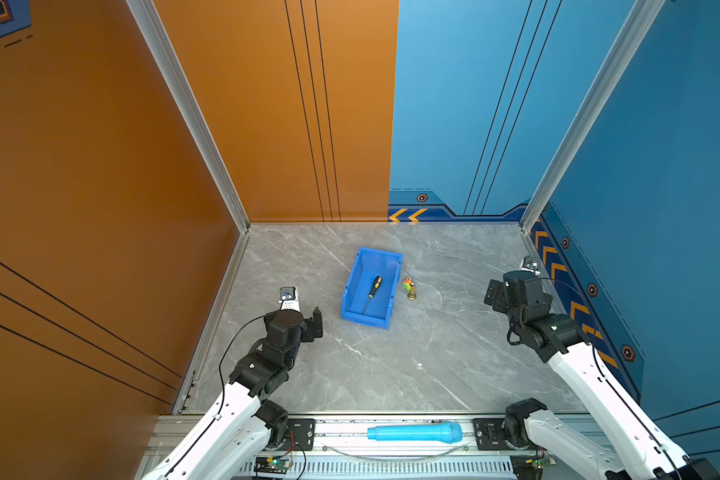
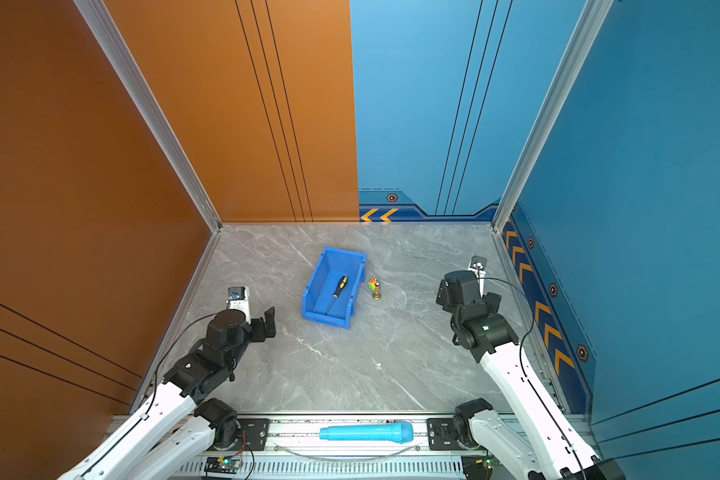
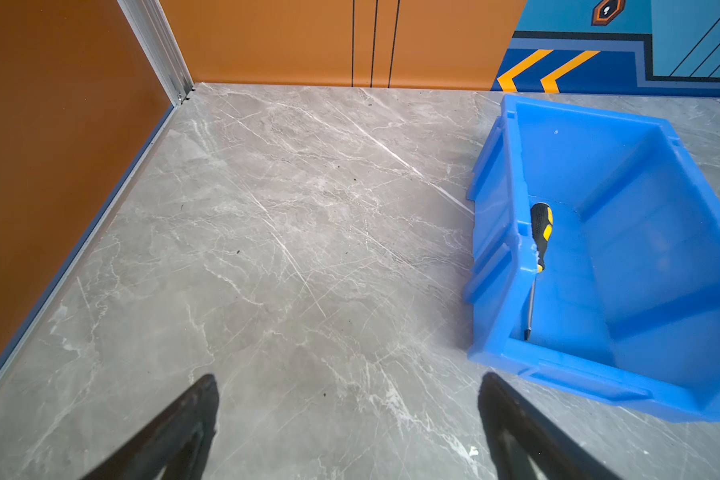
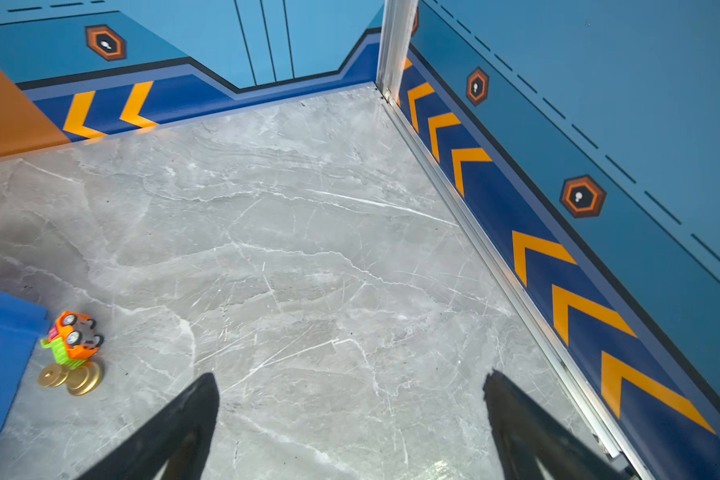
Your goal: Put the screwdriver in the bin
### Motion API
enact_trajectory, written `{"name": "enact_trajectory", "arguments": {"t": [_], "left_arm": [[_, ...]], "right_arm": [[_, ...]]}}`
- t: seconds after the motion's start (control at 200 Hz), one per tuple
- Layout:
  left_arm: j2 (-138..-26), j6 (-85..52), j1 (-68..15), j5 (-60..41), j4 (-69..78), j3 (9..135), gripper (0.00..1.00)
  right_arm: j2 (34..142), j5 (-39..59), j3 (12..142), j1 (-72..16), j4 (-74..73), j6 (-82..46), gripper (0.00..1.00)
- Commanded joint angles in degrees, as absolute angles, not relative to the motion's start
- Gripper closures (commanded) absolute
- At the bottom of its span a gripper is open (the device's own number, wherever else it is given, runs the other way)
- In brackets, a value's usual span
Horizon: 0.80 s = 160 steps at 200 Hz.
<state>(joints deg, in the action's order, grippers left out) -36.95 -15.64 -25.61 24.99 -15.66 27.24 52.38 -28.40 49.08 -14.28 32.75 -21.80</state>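
The screwdriver (image 1: 373, 292) lies inside the bin (image 1: 378, 252). The left claw (image 3: 348, 382), left of the bin, is spread apart and empty. The right claw (image 4: 350, 380), well right of it, likewise.

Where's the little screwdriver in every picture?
In a top view: the screwdriver lies slanted inside the bin.
In a top view: the same, screwdriver inside the bin.
Left wrist: screwdriver in the bin, by one long wall whose rim partly hides it.
Right wrist: not in it; only a bin corner shows.
Shared landmark: the bin.
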Motion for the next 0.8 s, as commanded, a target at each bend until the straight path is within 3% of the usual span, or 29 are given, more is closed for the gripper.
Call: {"name": "enact_trajectory", "arguments": {"t": [0.0,0.15,0.345,0.456,0.796], "left_arm": [[-34.9,-11.9,-24.4,28.4,-15.4,25.8,0.02],[-34.7,-8.3,-20.8,30.8,-15.6,24.8,0.02],[-36.0,-6.7,-15.7,28.8,-13.9,21.7,0.02],[-36.4,-6.4,-14.0,28.4,-8.8,18.8,0.02],[-46.3,-6.0,-10.5,25.2,8.6,13.6,0.02]], "right_arm": [[51.2,-22.4,45.9,-9.7,29.8,-20.5,0.00],[48.7,-24.8,38.7,-4.8,22.8,-19.8,0.00],[35.4,-13.2,20.4,0.0,2.1,-8.0,0.00],[30.5,-11.0,14.5,-0.1,-1.1,-2.9,0.00],[37.8,-8.4,9.6,-0.2,-11.5,-4.1,0.00]]}}
